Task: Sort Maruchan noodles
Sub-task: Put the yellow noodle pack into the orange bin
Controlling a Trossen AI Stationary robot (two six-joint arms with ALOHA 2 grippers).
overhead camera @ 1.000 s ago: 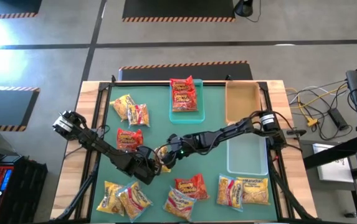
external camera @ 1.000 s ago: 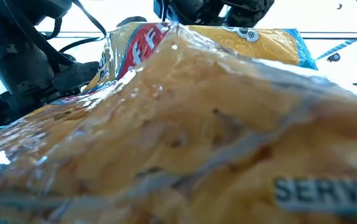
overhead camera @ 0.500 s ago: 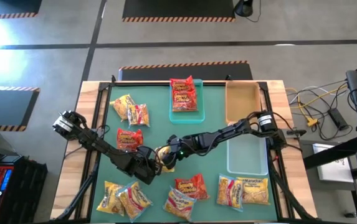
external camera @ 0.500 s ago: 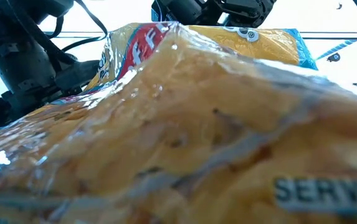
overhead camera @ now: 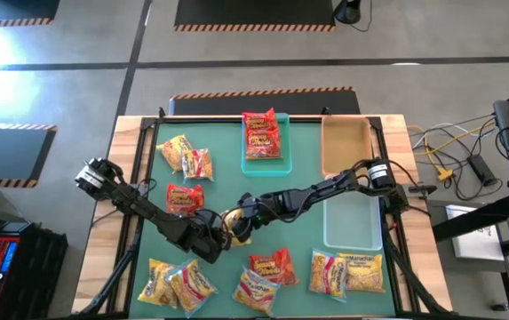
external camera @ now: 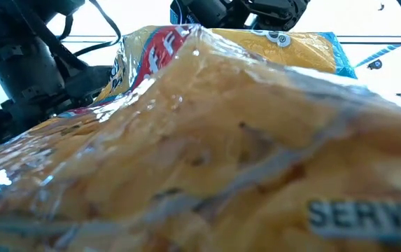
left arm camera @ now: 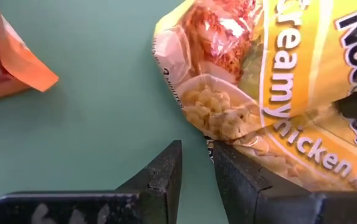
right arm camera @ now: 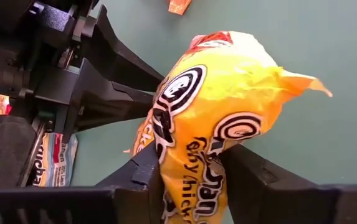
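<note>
A yellow noodle packet (overhead camera: 234, 228) is held up over the middle of the green mat between both grippers. My left gripper (overhead camera: 221, 238) comes from the left; its fingers (left arm camera: 166, 168) show only a narrow gap at the packet's corner. My right gripper (overhead camera: 240, 220) reaches in from the right and is closing on the same packet (right arm camera: 197, 106). Red packets (overhead camera: 263, 133) lie in the teal tray (overhead camera: 263, 166). Other noodle packets lie flat on the mat at the far left (overhead camera: 187, 156), left (overhead camera: 183, 198) and along the near edge (overhead camera: 263, 274). My left gripper has the packet's lower corner (left arm camera: 210, 140) right at its fingertips. The fingers slant down from the table's left. How much film lies between them I cannot tell. My right gripper has the packet's lower half (right arm camera: 190, 177) between its two fingers (right arm camera: 147, 171), one on each flat face. The fingers slant down from the table's right. The packet stands up above them, bulging, clear of the mat.
A tan tray (overhead camera: 345, 147) and a clear tray (overhead camera: 353, 222) stand on the right side. In the low view a yellow packet (external camera: 221, 154) right at the camera blocks most of the scene. Bare mat lies at the middle right.
My right gripper is closing its fingers onto the yellow packet. Both arms have kept their places, and the packet stays held up between them.
</note>
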